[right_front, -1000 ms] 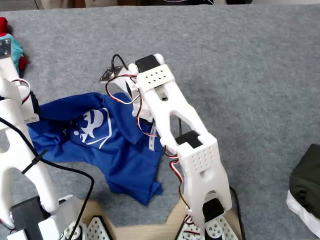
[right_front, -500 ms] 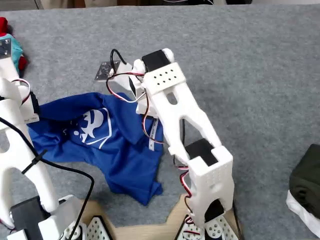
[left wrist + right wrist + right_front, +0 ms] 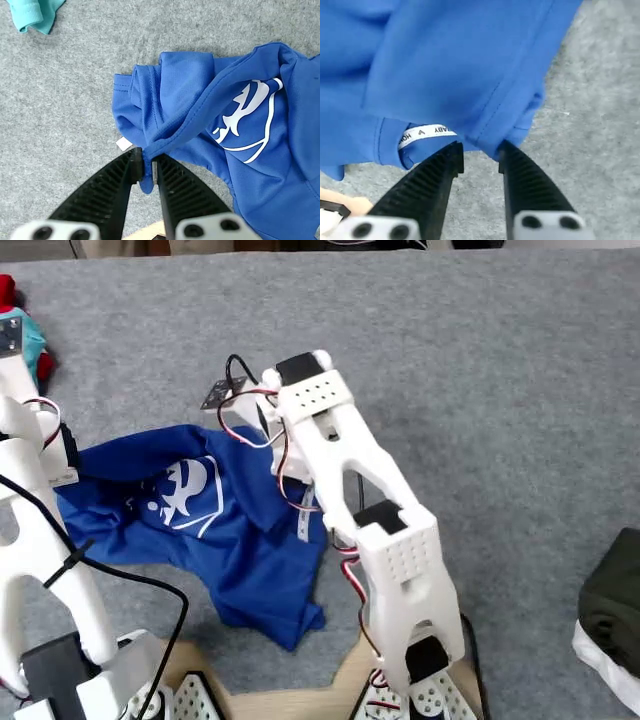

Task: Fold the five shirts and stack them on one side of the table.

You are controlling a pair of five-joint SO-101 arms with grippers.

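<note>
The left pincer (image 3: 145,167) is clenched on a fold of the one blue shirt (image 3: 230,540), crumpled on the grey table (image 3: 500,390). The right pincer (image 3: 479,156) stands parted at its hem. One white label (image 3: 427,134) bears small print; one white graphic (image 3: 250,125) marks the cloth.

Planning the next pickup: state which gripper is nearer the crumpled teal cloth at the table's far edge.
Left. The left gripper pinches the blue white-printed shirt at its edge facing the teal cloth; the right gripper sits at the shirt's opposite edge, farther away.
</note>
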